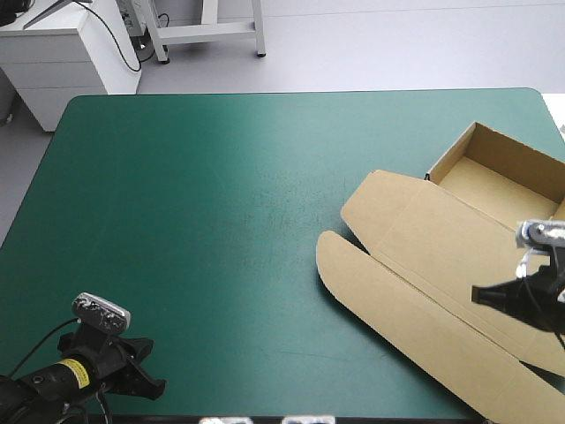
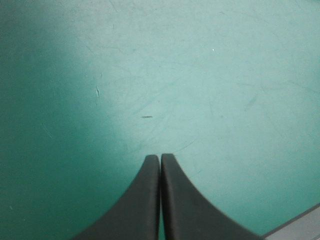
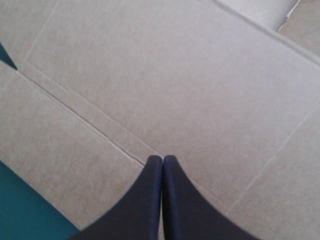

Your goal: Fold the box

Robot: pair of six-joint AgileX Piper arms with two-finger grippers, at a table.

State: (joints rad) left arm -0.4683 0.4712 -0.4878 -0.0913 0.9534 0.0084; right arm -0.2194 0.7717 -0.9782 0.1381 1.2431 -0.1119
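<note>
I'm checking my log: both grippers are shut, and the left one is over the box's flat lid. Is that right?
Not quite. Both are shut, but the left gripper is over bare teal-green cover, as the left wrist view shows; the right gripper is over the box.

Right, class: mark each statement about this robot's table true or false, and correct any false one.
1. The brown cardboard box lies toward the table's right side. True.
2. The left gripper, two black fin-shaped fingers, is open. False: it is shut.
3. The right gripper hangs over brown board. True.
4. The box's lid stands upright. False: the lid lies flat on the teal-green table cover.
</note>
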